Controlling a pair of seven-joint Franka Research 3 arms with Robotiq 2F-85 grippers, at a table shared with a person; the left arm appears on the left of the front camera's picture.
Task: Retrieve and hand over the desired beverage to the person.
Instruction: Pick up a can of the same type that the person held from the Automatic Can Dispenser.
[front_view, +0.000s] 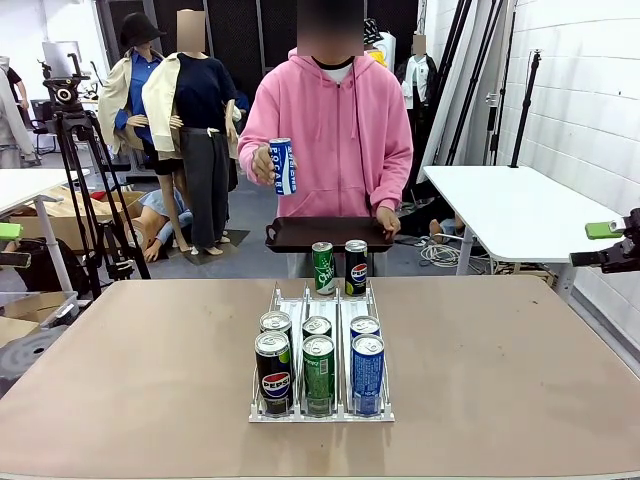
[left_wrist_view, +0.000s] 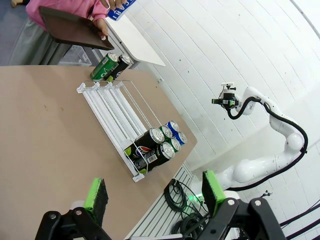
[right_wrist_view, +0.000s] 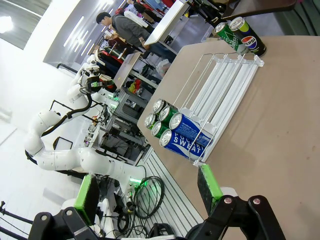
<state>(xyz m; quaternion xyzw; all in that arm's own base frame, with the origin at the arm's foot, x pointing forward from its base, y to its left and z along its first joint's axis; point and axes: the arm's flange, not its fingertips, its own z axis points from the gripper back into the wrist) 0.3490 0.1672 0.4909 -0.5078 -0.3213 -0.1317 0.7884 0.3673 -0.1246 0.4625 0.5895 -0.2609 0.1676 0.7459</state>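
The person (front_view: 330, 120) in a pink hoodie stands at the far side. One hand holds up a blue can (front_view: 283, 166), the other a dark tray (front_view: 328, 233). A white wire rack (front_view: 322, 300) on the table (front_view: 150, 360) carries black Pepsi (front_view: 273, 372), green Sprite (front_view: 319, 372) and blue Pocari Sweat (front_view: 367, 372) cans in front. Two more cans (front_view: 340, 267) stand at its far end. My left gripper (front_view: 8, 245) hangs open at the left edge, my right gripper (front_view: 610, 245) open at the right edge. Both are far from the rack. Each wrist view shows its own gripper (left_wrist_view: 155, 192) (right_wrist_view: 149, 190) open and empty.
A white table (front_view: 510, 205) stands at the back right. At the back left are a camera tripod (front_view: 75, 130) and another white table (front_view: 20, 185). Cables (left_wrist_view: 180, 197) lie below the near table edge. The brown tabletop around the rack is bare.
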